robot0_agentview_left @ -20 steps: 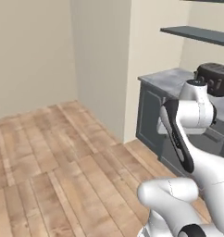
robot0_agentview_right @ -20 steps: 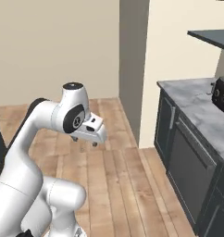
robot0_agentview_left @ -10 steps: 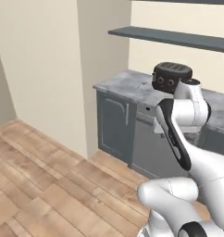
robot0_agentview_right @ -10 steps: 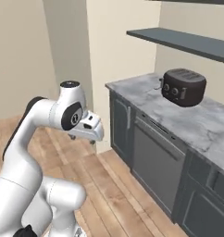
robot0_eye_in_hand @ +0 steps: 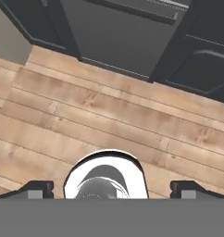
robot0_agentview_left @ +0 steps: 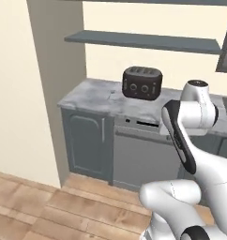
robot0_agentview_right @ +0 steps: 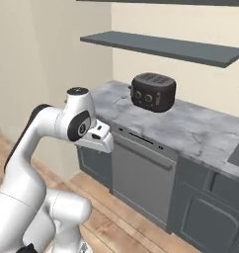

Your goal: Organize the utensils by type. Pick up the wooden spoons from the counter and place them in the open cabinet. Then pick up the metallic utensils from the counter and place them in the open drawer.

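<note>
I see the marble counter (robot0_agentview_left: 94, 96) bearing one black toaster (robot0_agentview_left: 142, 83), which stands near its back wall.

The counter (robot0_agentview_left: 94, 96) (robot0_agentview_right: 200, 129) is a white-grey veined marble slab (dark grey cupboard fronts below), running along the wall under a shelf.

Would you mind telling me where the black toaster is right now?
The toaster sits on the marble counter against the back wall, below the grey shelf and above the dishwasher front.
</note>
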### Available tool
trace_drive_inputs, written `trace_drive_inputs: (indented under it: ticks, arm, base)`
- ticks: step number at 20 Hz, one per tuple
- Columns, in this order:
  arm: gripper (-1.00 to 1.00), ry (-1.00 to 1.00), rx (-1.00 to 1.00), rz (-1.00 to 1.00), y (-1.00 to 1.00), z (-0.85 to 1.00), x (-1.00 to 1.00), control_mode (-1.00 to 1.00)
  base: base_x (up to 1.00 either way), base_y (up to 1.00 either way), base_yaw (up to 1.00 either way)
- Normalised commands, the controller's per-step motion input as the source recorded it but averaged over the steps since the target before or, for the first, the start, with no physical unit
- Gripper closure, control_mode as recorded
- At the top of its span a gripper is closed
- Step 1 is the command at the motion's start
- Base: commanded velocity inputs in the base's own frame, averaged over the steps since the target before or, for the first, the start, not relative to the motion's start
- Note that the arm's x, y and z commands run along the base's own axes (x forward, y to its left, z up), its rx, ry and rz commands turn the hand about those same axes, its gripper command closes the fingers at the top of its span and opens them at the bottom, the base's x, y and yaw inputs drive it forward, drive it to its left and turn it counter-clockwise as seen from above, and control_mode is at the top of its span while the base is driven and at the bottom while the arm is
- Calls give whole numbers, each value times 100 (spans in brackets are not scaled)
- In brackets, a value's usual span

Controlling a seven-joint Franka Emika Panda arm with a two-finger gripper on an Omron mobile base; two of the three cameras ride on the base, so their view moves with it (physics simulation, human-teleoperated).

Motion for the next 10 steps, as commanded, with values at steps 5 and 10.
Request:
trace_drive_inputs:
  ticks: [5,10]
  arm:
    - [-100,0,0,0,0,0,0,100]
    - [-100,0,0,0,0,0,0,100]
  base:
    - [58,60,-54]
    - [52,61,-56]
